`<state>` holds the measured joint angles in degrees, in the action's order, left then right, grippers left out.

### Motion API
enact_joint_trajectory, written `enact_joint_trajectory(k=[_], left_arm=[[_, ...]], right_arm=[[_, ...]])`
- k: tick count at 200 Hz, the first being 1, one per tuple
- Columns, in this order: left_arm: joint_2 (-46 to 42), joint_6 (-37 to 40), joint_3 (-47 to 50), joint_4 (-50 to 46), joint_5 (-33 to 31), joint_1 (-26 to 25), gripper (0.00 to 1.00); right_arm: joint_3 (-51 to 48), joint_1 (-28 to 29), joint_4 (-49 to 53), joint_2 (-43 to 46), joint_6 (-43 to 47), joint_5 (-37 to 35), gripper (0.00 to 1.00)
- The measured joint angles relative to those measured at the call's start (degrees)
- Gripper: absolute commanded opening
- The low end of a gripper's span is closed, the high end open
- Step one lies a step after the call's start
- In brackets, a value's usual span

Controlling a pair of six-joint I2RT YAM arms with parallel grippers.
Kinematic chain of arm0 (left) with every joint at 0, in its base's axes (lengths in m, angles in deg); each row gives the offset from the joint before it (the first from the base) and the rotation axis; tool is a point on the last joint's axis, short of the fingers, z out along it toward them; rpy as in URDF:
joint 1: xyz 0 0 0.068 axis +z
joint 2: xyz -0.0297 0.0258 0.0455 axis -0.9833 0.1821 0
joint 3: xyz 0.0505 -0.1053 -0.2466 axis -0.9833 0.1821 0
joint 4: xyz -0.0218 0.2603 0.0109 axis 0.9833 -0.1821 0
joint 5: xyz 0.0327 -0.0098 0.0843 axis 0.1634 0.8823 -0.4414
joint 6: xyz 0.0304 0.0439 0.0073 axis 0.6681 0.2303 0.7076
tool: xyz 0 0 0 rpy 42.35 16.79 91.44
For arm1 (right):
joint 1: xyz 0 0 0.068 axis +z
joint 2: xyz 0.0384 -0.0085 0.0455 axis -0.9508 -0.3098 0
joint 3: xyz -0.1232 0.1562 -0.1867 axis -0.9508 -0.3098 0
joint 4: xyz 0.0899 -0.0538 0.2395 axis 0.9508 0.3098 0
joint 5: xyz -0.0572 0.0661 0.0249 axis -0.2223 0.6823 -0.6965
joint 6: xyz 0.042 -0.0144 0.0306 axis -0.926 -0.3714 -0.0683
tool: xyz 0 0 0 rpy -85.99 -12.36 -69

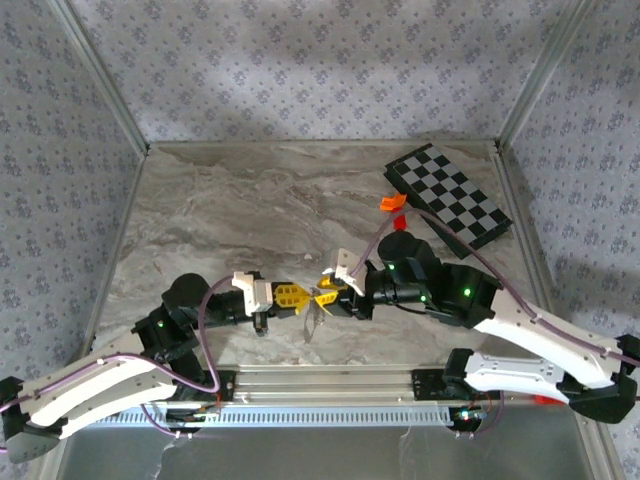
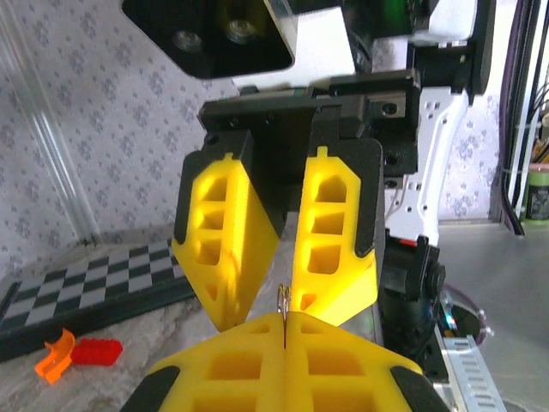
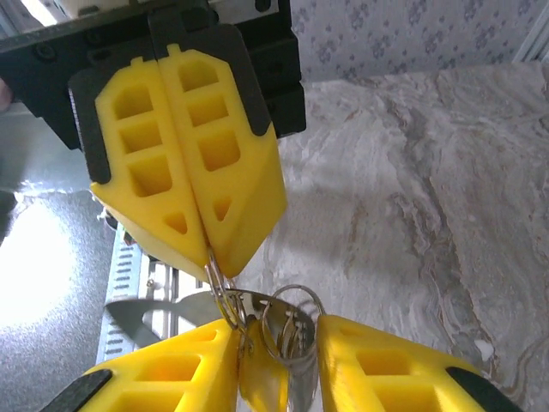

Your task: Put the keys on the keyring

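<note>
left gripper (image 3: pixel 208 249): pressed together, clamped on keyring (image 3: pixel 257 300) | right gripper (image 3: pixel 279 333): jaws apart, straddling keyring | key (image 3: pixel 260 382): silver, hanging between right jaws

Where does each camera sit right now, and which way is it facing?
Top external: above and behind the bases, looking down on the table; both arms, left gripper opposite right gripper.
Left wrist: on the left arm, facing the open right gripper; own shut fingers at bottom.
Right wrist: on the right arm, facing the left gripper pinching the keyring; own fingers at bottom.
Shared: top and left wrist both show the chessboard.
</note>
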<state>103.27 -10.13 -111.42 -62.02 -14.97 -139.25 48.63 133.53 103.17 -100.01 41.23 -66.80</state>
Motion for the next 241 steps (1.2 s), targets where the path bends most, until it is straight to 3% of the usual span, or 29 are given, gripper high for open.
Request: enact_joint_trajectory(k=[123, 184, 211, 241], left_arm=[[1.2, -1.1, 0.4, 5.1, 2.4, 0.0, 0.00], [1.2, -1.1, 0.4, 5.1, 2.4, 0.0, 0.00], [1.2, -1.5, 0.4, 5.1, 2.3, 0.0, 0.00], [1.2, -1.5, 0.4, 3.7, 2.1, 0.0, 0.01]], right_arm=[[-6.3, -0.9, -11.0, 4.8, -2.6, 7.6, 0.32], [-6.3, -0.8, -12.0, 4.7, -2.9, 8.1, 0.14], [-6.3, -0.8, -11.9, 4.7, -2.7, 8.0, 0.00], [-6.0, -0.8, -10.6, 4.3, -2.5, 7.6, 0.00]])
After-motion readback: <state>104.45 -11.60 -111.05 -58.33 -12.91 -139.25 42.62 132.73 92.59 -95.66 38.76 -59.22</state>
